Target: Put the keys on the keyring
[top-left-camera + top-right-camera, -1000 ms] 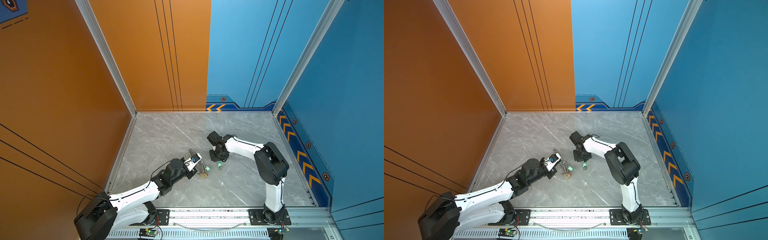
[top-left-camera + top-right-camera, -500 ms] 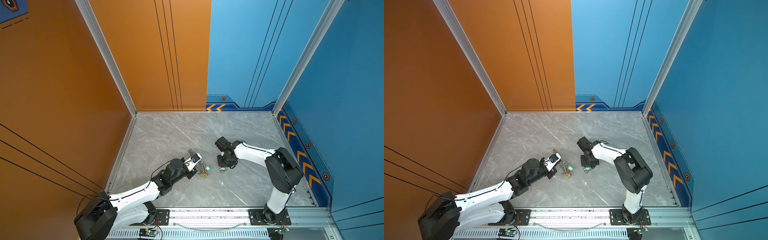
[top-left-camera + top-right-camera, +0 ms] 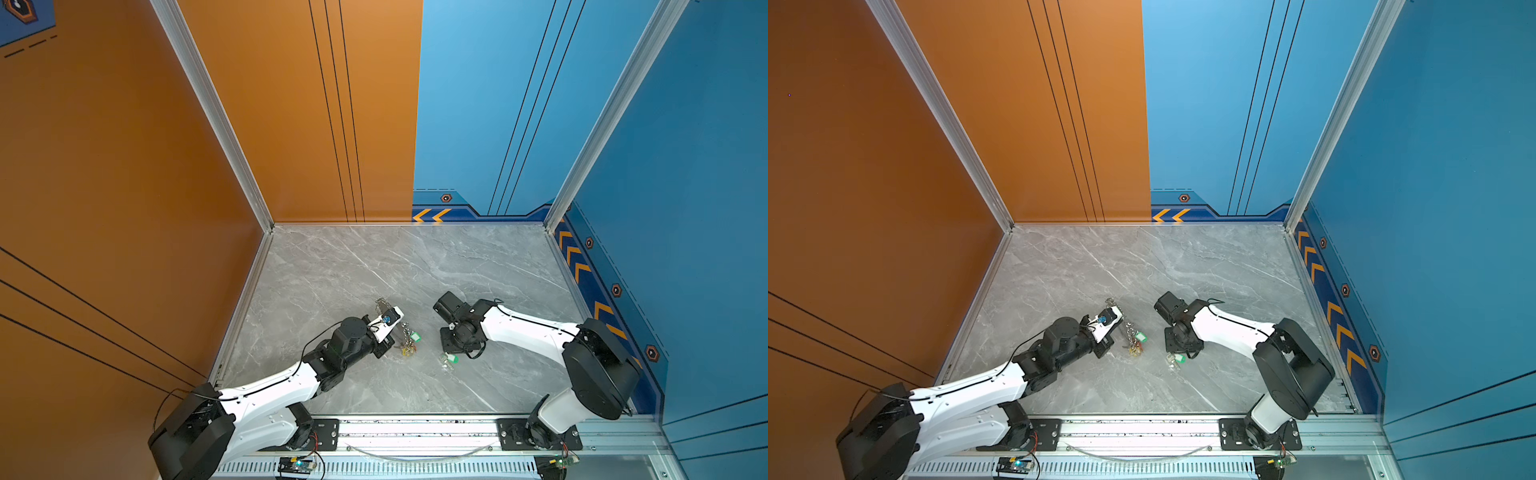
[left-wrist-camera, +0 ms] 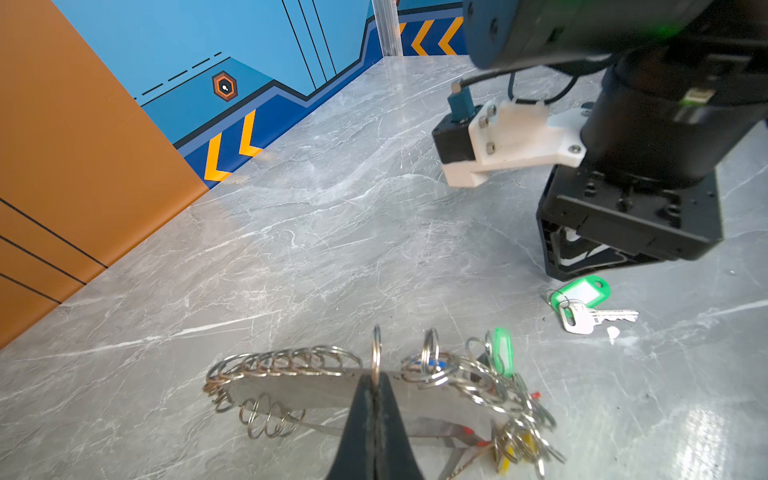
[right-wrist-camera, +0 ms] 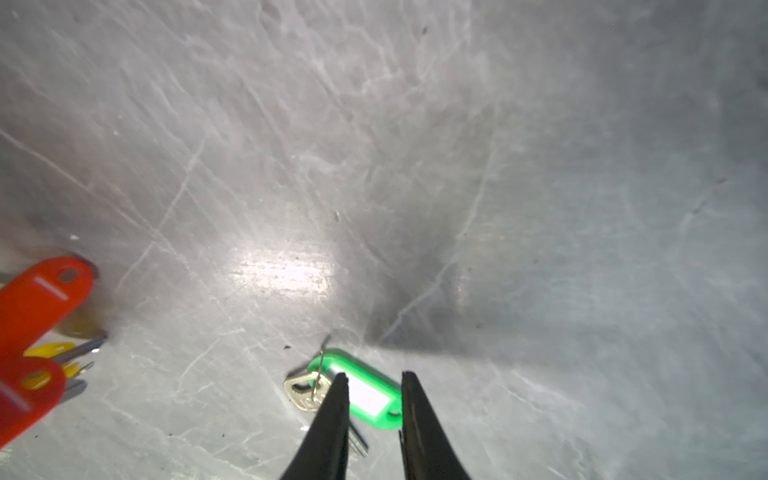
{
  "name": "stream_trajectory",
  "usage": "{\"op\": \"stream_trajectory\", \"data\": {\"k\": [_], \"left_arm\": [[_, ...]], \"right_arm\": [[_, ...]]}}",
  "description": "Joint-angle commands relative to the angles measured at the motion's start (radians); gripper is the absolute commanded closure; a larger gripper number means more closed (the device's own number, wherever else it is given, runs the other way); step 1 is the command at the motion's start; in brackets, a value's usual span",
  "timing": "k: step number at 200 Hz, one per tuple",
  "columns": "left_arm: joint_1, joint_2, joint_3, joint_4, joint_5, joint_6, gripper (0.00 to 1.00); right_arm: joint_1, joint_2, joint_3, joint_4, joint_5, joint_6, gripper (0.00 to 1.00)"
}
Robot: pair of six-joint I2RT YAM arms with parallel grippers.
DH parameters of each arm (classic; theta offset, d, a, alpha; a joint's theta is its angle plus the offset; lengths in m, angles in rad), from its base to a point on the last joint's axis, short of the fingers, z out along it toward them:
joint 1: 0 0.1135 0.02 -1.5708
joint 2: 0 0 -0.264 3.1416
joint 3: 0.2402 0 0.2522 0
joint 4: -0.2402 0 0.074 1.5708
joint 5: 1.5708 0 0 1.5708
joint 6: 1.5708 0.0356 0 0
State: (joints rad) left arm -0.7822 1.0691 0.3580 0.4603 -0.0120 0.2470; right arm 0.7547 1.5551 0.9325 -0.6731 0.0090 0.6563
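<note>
The keyring is clamped at the edge of its flat plate by the left gripper, whose jaws are pressed together on it with one silver ring standing up at the pinch. The plate is seen edge-on, fringed with silver rings. At one end a bunch of already threaded keys is hung, with green, red and yellow tags visible. Whether the bunch touches the table cannot be told. In both top views the keyring is located near the table's middle, just beside the left wrist. One loose green-tagged key is laid flat on the table, apart from the keyring and to its right in a top view. The right gripper is positioned directly over this key, fingers pointed down, jaws parted. The green tag is seen between them and nothing is gripped. The red tags of the bunch are caught, blurred, at the edge of the right wrist view.
</note>
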Motion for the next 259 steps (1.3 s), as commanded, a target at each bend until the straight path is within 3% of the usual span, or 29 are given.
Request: {"op": "stream_trajectory", "data": {"k": [1, 60, 154, 259], "left_arm": [[-0.012, 0.004, 0.005, 0.037, -0.020, 0.018, 1.00], [-0.012, 0.012, 0.008, 0.037, -0.017, 0.018, 1.00], [-0.012, 0.012, 0.009, 0.035, -0.013, 0.017, 1.00], [-0.012, 0.012, 0.009, 0.037, -0.014, 0.017, 1.00]], "right_arm": [[0.059, -0.052, -0.013, -0.022, 0.088, 0.036, 0.76], [0.165, -0.106, -0.089, 0.066, 0.139, 0.162, 0.76], [0.152, 0.020, -0.015, 0.070, 0.147, 0.120, 0.79], [0.130, 0.078, 0.048, 0.016, 0.106, 0.079, 0.93]]}}
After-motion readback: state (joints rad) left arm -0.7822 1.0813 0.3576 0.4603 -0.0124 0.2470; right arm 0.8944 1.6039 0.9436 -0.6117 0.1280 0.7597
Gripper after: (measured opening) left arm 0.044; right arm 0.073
